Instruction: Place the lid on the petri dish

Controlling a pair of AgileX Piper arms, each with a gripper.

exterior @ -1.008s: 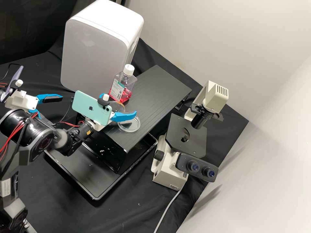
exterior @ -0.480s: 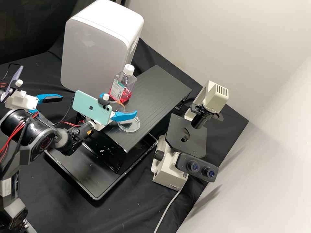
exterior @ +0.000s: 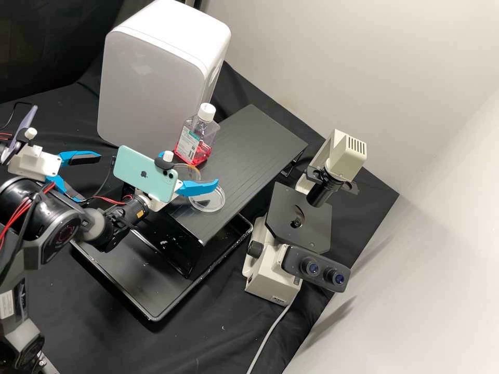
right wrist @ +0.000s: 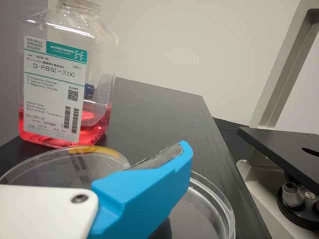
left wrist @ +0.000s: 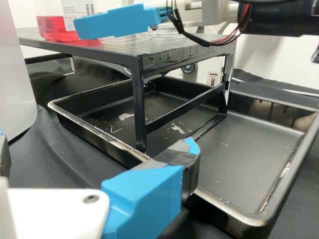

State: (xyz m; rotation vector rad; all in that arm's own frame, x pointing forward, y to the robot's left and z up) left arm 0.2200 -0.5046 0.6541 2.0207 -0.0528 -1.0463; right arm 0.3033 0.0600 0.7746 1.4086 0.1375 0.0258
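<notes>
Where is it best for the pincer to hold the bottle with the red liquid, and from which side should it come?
Probably by the narrow neck of the bottle, just under its white cap, coming from above. The bottle stands upright on the black rack with its neck free, while the white box rises close beside it and the petri dish lies in front.

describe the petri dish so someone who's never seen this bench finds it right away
Start at the big white box at the back; a black raised shelf stands before it. Near the shelf's front edge lies the petri dish, shallow, clear and open, unlike the tall bottle of pink liquid behind it and the lid lying beside it.
</notes>
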